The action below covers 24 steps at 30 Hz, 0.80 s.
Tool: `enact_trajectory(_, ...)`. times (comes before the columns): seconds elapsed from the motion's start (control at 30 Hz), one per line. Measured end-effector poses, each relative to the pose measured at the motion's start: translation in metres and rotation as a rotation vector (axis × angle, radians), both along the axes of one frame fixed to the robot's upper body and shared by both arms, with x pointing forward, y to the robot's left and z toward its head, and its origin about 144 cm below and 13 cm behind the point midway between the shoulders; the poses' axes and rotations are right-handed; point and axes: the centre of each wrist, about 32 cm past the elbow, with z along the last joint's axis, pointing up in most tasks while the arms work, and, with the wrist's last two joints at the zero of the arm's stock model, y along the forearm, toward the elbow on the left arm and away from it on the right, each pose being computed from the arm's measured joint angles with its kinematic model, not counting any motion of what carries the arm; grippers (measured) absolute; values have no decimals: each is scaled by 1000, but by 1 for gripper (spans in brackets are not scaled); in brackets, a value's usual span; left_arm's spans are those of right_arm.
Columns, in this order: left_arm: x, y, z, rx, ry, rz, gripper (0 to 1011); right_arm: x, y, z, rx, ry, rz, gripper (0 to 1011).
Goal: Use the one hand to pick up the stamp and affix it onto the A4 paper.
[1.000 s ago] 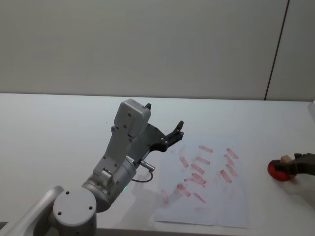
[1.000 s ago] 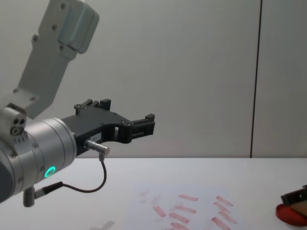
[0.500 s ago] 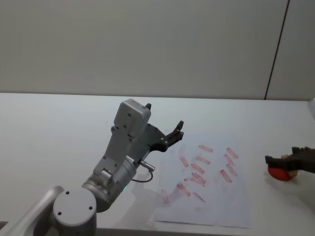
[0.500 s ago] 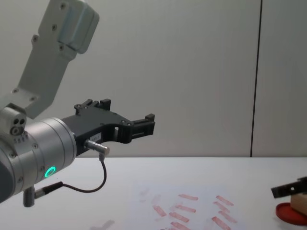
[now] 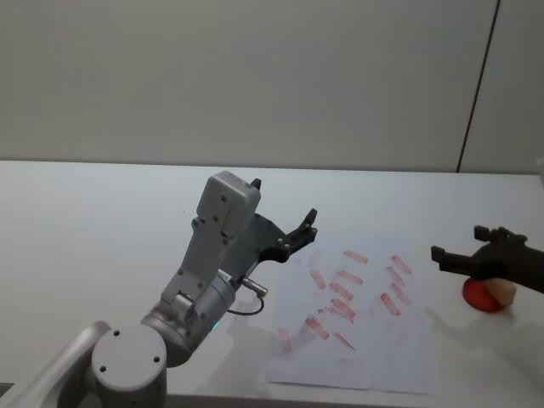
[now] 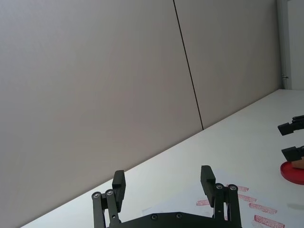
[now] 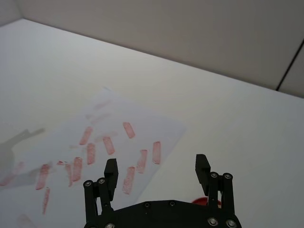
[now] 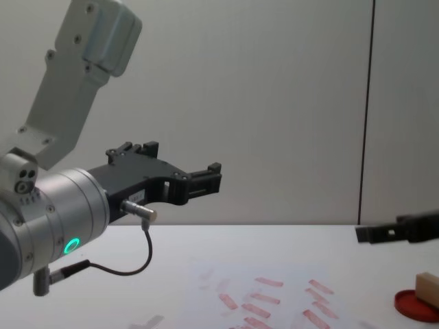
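Right gripper (image 5: 455, 255) open, empty, raised at 10 o'clock of stamp (image 5: 500, 292) on ink pad (image 5: 478, 298); risk: misaligned descent toppling it; left gripper (image 5: 302, 229) open, parked

- Right gripper (image 5: 455, 257) lifted off the stamp (image 5: 500, 291) with fingers spread, now higher and further left at the frame's right edge.
- Stamp left standing uncovered on the ink pad (image 5: 481, 297).

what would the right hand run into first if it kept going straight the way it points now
Probably nothing close: the right hand, open and empty, points left toward the A4 paper, with the stamp behind it on the ink pad. Depth is uncertain.
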Motion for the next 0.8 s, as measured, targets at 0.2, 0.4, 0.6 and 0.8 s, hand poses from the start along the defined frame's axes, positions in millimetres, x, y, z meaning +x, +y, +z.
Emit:
enact_trajectory(0.2, 0, 0, 0, 0, 0, 0, 1002, -7, 0, 6, 54, -64, 63, 1001)
enact_trajectory(0.4, 0, 0, 0, 0, 0, 0, 1002, -14, 1, 10, 91, -110, 106, 1001)
enact_trajectory(0.6, 0, 0, 0, 0, 0, 0, 1002, -17, 1, 12, 108, -132, 125, 1001)
enact_trajectory(0.8, 0, 0, 0, 0, 0, 0, 1002, -19, 1, 14, 119, -146, 138, 1001)
